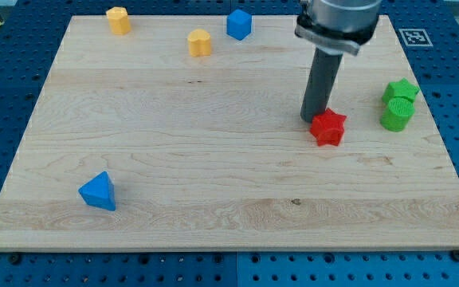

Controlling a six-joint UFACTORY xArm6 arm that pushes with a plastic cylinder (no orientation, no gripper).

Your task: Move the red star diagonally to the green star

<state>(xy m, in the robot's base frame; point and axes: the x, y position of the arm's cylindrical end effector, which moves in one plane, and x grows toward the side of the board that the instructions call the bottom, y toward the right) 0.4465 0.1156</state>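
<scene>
Rod end, i.e. my tip (309,119), sits on the pale wooden board (213,159) right against the upper-left side of the red star-shaped block (328,127); looks like touching, tho the exact contact spot is hard to make out. No gripper on this arm, just the straight dark rod coming down from the grey arm housing (338,20) at the view's top, so nothing's clenched or grasped: the tip only rests beside the block.

Red star lies right of centre on the board, approx mid-height. Green star-shaped block (401,90) is to its right and a bit higher, near the board's right edge, apart from the red one w/ bare wood between. Just below the green star, touching or nearly so, stands a green round-ish block (396,115); can't tell its exact shape.

Elsewhere: a blue cube-like block (239,25) at the view's top, left of the rod. Two yellow-orange blocks up there too, one (200,42) left of the blue one, the other (118,20) near the top-left corner; shapes unclear. A blue triangular block (98,191) sits alone at lower left, well apart from everything else. Board rests on a blue perforated table (14,80).
</scene>
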